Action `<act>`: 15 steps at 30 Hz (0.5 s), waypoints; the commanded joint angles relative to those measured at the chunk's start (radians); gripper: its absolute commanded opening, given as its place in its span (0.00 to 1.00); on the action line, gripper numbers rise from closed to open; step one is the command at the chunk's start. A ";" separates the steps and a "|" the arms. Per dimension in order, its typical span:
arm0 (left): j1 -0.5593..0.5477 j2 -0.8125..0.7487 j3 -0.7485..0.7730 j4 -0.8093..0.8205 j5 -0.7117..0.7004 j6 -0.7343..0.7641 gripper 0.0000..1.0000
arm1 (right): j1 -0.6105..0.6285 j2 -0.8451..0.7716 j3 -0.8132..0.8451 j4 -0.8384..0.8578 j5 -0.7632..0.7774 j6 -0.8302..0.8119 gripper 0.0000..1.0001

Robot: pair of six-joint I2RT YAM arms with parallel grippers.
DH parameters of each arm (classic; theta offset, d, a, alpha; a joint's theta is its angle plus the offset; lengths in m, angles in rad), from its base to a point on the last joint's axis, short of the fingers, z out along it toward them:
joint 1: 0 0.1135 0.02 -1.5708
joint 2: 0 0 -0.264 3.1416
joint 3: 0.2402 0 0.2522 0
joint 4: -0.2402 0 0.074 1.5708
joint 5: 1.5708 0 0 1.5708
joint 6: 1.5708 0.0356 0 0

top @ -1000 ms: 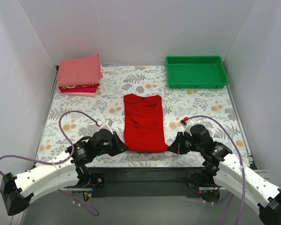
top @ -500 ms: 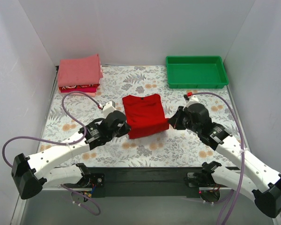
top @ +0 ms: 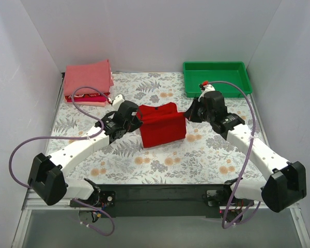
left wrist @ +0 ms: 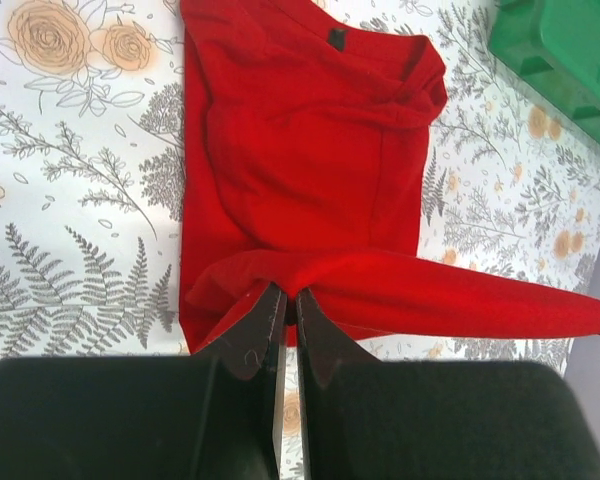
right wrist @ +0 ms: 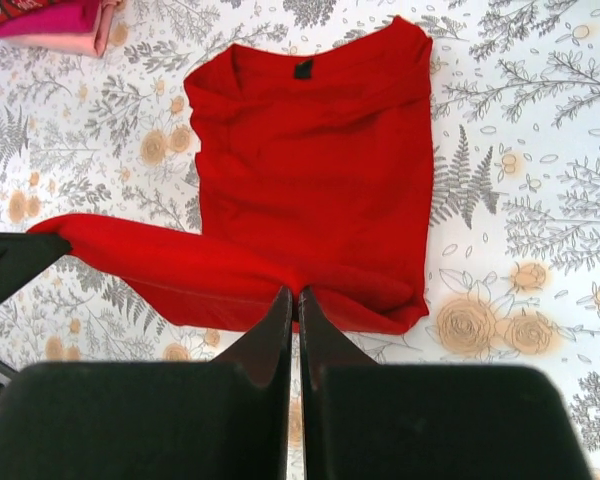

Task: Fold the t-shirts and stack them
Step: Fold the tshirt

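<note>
- Both grippers are pinched tight on the raised near hem of the red t-shirt (top: 163, 129), the left gripper (top: 136, 123) at its left corner and the right gripper (top: 190, 115) at its right.
- Its collar end lies flat in the middle of the table (top: 212, 150).
- Carry both corners level and at an equal pace toward the collar, so the edges meet.
- Lower the hem before letting go, since a slack middle would likely wrinkle.
- The folded stack (top: 88, 80) sits at the far left.

The right tool (right wrist: 296, 293) is clamped on a raised fold of the red t-shirt (right wrist: 320, 170), and that lifted edge stretches leftward. The rest lies on the floral desk (right wrist: 540, 180), a dark label (right wrist: 303, 69) at its collar. Folded t-shirts (right wrist: 50, 22), magenta and pale pink, show at the upper left corner.
</note>
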 commanded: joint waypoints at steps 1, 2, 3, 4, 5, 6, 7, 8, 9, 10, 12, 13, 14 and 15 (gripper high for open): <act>0.035 0.030 0.054 -0.006 -0.033 0.044 0.00 | -0.050 0.052 0.075 0.077 -0.081 -0.043 0.01; 0.043 0.041 0.069 -0.011 -0.039 0.044 0.00 | -0.067 0.066 0.086 0.083 -0.097 -0.048 0.01; 0.055 0.050 0.077 -0.012 -0.051 0.044 0.00 | -0.070 0.097 0.097 0.092 -0.111 -0.057 0.01; 0.063 0.070 0.084 -0.012 -0.051 0.047 0.00 | -0.075 0.111 0.121 0.098 -0.123 -0.063 0.01; 0.071 0.081 0.094 -0.006 -0.047 0.053 0.00 | -0.082 0.125 0.133 0.098 -0.128 -0.066 0.01; 0.084 0.090 0.112 -0.005 -0.042 0.059 0.00 | -0.084 0.155 0.149 0.106 -0.132 -0.071 0.01; 0.091 0.104 0.121 -0.002 -0.037 0.065 0.00 | -0.090 0.171 0.162 0.106 -0.149 -0.074 0.01; 0.098 0.123 0.132 0.000 -0.031 0.070 0.00 | -0.099 0.186 0.191 0.109 -0.160 -0.075 0.01; 0.110 0.137 0.150 0.004 -0.027 0.076 0.00 | -0.102 0.216 0.204 0.113 -0.170 -0.080 0.01; 0.118 0.148 0.157 0.009 -0.019 0.081 0.00 | -0.105 0.232 0.216 0.115 -0.178 -0.081 0.01; 0.141 0.185 0.175 0.020 -0.008 0.094 0.00 | -0.114 0.279 0.255 0.117 -0.190 -0.081 0.01; 0.150 0.199 0.195 0.023 0.007 0.099 0.00 | -0.116 0.296 0.268 0.118 -0.203 -0.081 0.01; 0.161 0.217 0.206 0.026 0.010 0.107 0.00 | -0.122 0.327 0.290 0.117 -0.207 -0.083 0.01; 0.175 0.248 0.215 0.026 0.016 0.111 0.00 | -0.124 0.342 0.301 0.120 -0.210 -0.083 0.01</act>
